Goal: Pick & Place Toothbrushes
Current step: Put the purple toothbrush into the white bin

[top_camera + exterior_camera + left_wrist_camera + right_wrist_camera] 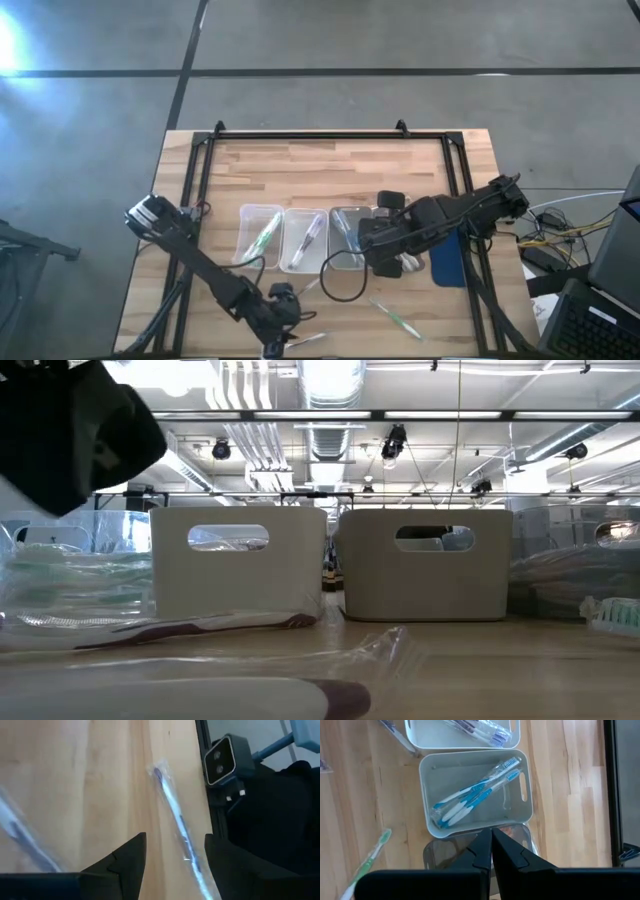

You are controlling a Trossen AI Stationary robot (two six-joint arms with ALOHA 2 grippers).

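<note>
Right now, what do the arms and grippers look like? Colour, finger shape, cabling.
Both arms are dark, near black, with chunky jointed links. The left gripper has two matte black fingers with angular, wedge-like tips. The right gripper has the same black fingers, tapering to narrow edges. A thin black cable loops across the table by the right arm. No markings are visible.
</note>
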